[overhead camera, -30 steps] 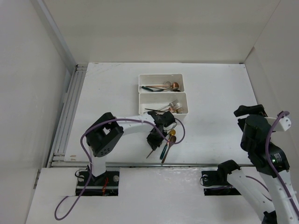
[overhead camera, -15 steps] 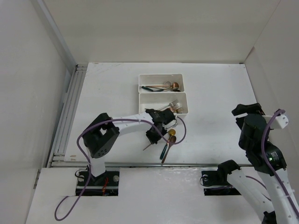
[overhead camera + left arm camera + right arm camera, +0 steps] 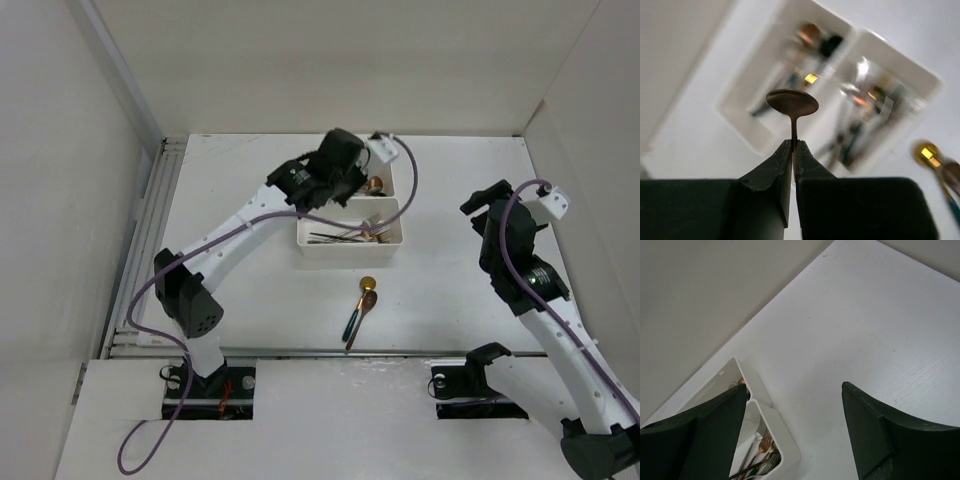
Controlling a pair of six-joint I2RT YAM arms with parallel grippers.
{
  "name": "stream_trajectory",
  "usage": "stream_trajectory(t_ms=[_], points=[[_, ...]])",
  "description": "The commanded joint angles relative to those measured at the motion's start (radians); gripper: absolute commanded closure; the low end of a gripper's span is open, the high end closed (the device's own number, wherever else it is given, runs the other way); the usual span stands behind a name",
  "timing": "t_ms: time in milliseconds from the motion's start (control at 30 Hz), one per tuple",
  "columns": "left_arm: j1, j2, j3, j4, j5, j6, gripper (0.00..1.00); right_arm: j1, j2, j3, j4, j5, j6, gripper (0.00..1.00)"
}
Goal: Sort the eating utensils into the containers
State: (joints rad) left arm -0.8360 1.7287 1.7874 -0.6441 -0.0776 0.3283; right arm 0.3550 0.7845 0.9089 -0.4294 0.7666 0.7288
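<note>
I have the left gripper (image 3: 792, 146) pinched tight on the thin stem of a copper spoon (image 3: 792, 101). Its matte oval bowl stands upright over the far bin (image 3: 737, 107), a shallow white plastic tray with rounded corners, near the table's (image 3: 440, 180) far edge. The near bin (image 3: 345, 250) touches it and holds slim forks (image 3: 350, 233). Two loose spoons (image 3: 360, 305) lie toward the near edge. The right gripper (image 3: 794, 387) hangs with its fingers spread wide, gripping nothing.
</note>
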Motion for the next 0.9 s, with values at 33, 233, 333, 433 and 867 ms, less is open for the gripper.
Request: stream_trajectory(t_ms=[33,233,333,433,867], points=[[0.1,0.15,0.145,0.21,-0.174,0.274,1.0,-0.022,0.08,0.067,0.169,-0.062,-0.089,0.18],[0.155,0.363,0.227,0.53,-0.218,0.448,1.0,-0.054,0.147,0.134,0.159,-0.075,-0.14,0.17],[0.175,0.428,0.268,0.554,-0.174,0.448,1.0,-0.064,0.156,0.134,0.159,-0.075,-0.163,0.17],[0.175,0.453,0.245,0.618,-0.165,0.457,1.0,-0.085,0.136,0.124,0.15,-0.064,-0.175,0.17],[0.175,0.408,0.199,0.472,-0.107,0.324,0.41,-0.094,0.065,0.094,0.13,-0.044,-0.235,0.15]])
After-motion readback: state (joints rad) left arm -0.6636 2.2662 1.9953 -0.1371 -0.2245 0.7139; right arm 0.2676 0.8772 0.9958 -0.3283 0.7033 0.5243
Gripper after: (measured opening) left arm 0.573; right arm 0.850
